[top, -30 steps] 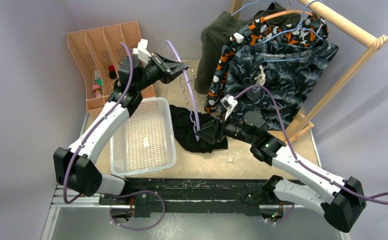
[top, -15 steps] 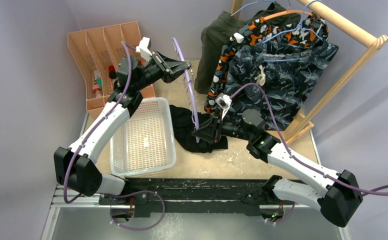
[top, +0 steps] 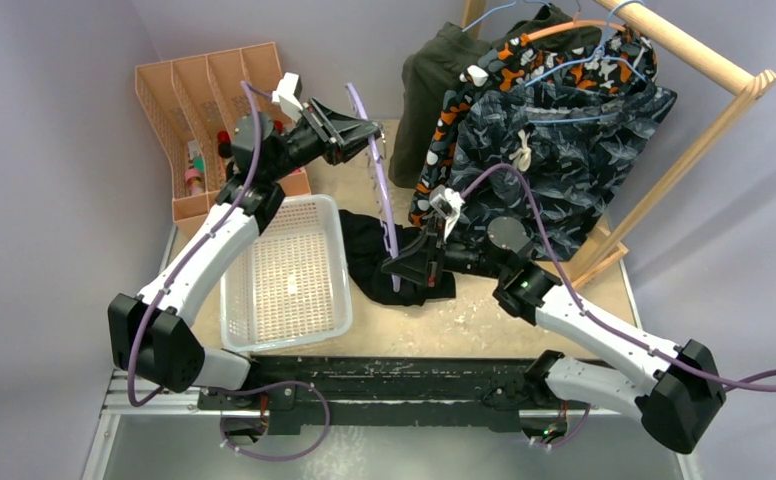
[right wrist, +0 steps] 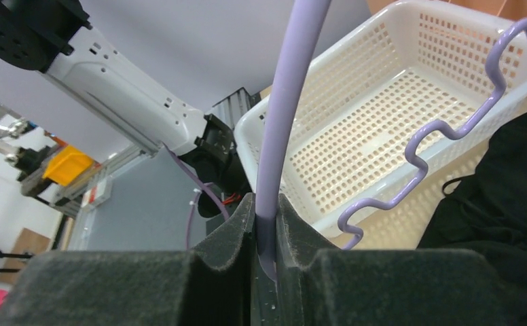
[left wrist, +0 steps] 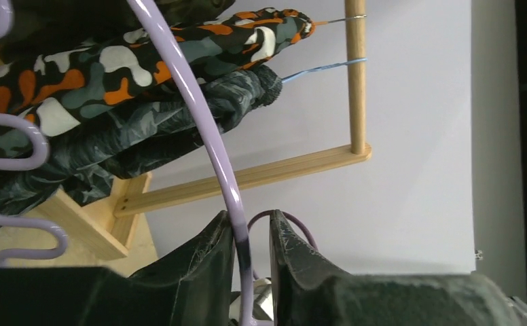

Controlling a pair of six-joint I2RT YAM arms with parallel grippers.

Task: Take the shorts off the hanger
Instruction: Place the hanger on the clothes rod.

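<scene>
A lilac hanger (top: 382, 190) stands bare and slanted above the table, with the black shorts (top: 362, 255) lying crumpled below it. My left gripper (top: 364, 132) surrounds the hanger's upper bar (left wrist: 200, 115). Its jaws (left wrist: 249, 216) are slightly open: the bar rests on one finger, with a gap to the other. My right gripper (top: 401, 268) is shut on the hanger's lower end (right wrist: 288, 88), pinched between the pads of the jaws (right wrist: 265, 198). Blue-grey camouflage shorts (top: 564, 150), orange camouflage shorts (top: 454, 110) and olive shorts (top: 424, 90) hang on the rack.
A wooden rack (top: 704, 60) stands at the back right. A white perforated basket (top: 284, 270) sits left of the black shorts, well below the hanger and to its left. An orange organiser (top: 194, 90) with small items fills the back left corner.
My right gripper has closed onto the hanger's lower end and shifted slightly left. My left jaws have eased apart around the upper bar.
</scene>
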